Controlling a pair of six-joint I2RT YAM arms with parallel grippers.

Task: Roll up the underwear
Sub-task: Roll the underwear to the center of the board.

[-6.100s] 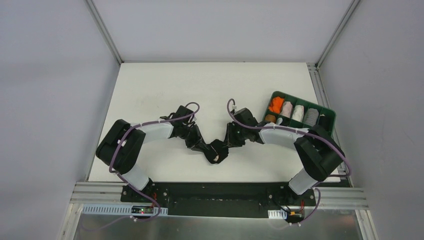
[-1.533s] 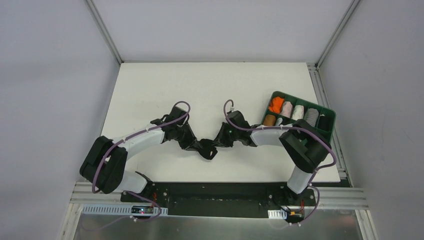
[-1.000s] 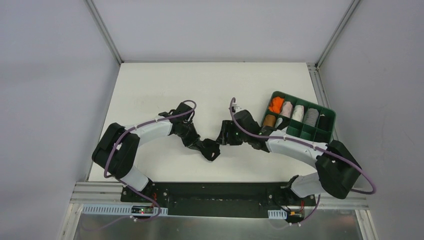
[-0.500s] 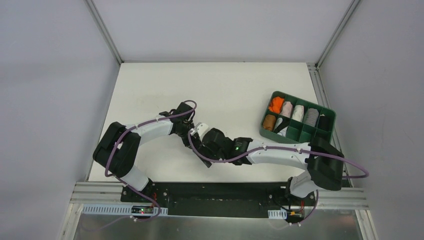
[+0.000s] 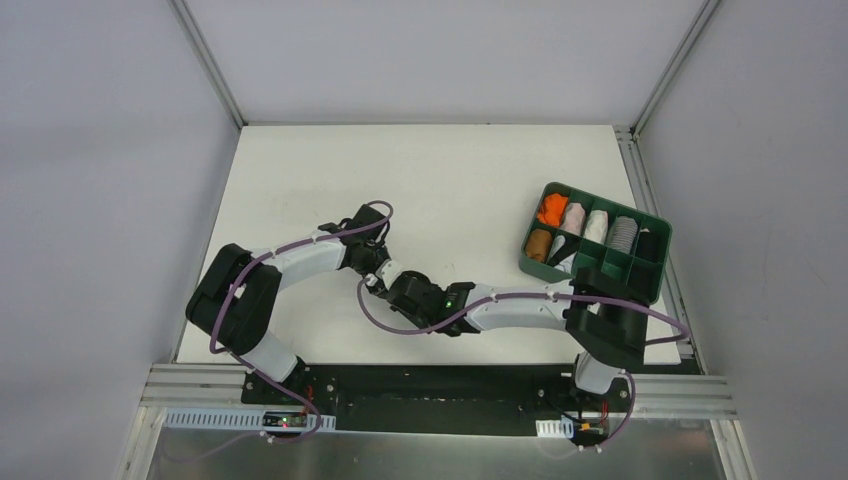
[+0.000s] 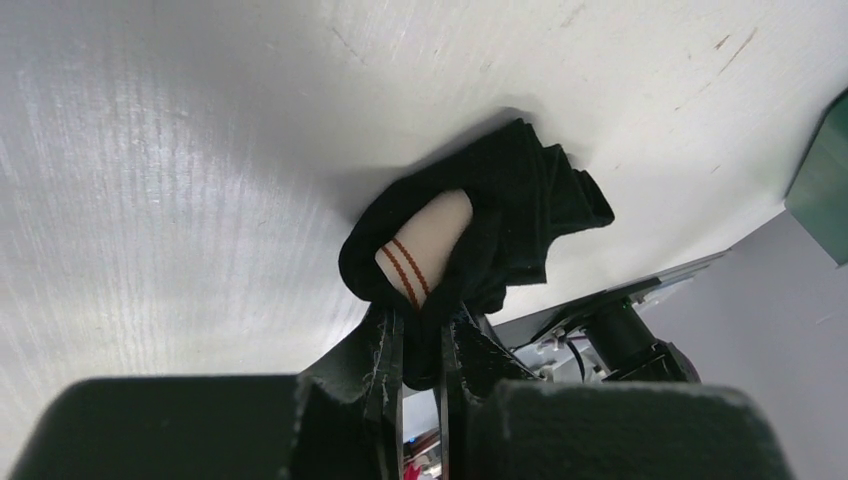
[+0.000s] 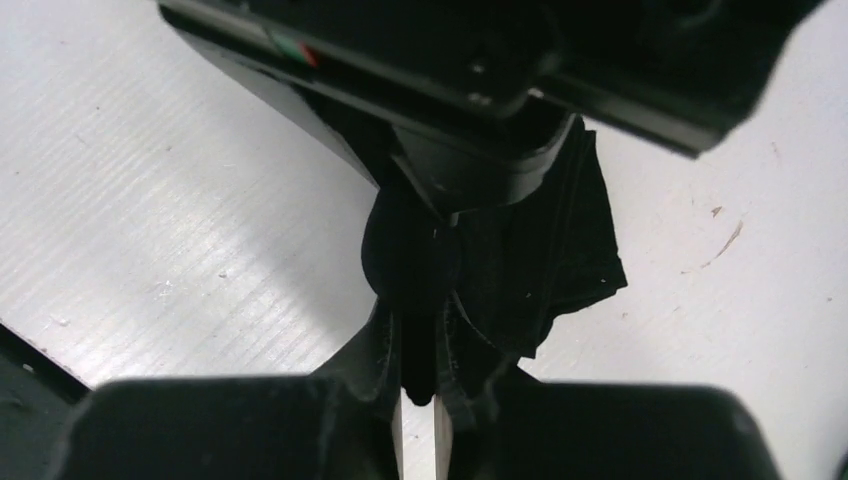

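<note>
While both arms crowd into the middle of the table (image 5: 450,170), the underwear (image 6: 520,195) sits bunched into a small dark bundle right under them, down on the white surface and well apart from the green tray (image 5: 610,207) over on the right. From above you can barely see it; the two wrists cover it.

Left gripper (image 6: 418,345): nearly closed, fingers pinching a fold of black fabric at the near end of the bundle. The pale waistband (image 6: 425,235) with its two red stripes pokes out just beyond that pinch, wrapped round by the black cloth. Right gripper (image 7: 420,365): also squeezed down to a slit, black fabric caught between its fingers, and the left gripper's body hangs right over it. That's tight quarters!

Now, the worry. This looks like a roll that is only loosely made. The far edge flares out in ragged flaps, not tucked. If either pinch lets go too early, I'd expect the soft cloth to spring open and the waistband to slide out. If the two pull in different directions, they could tug the bundle apart instead of tightening it. And with the right arm stretched low across the table, almost under the left wrist, one careless lift could knock the grippers together or drag the fabric along.
</note>
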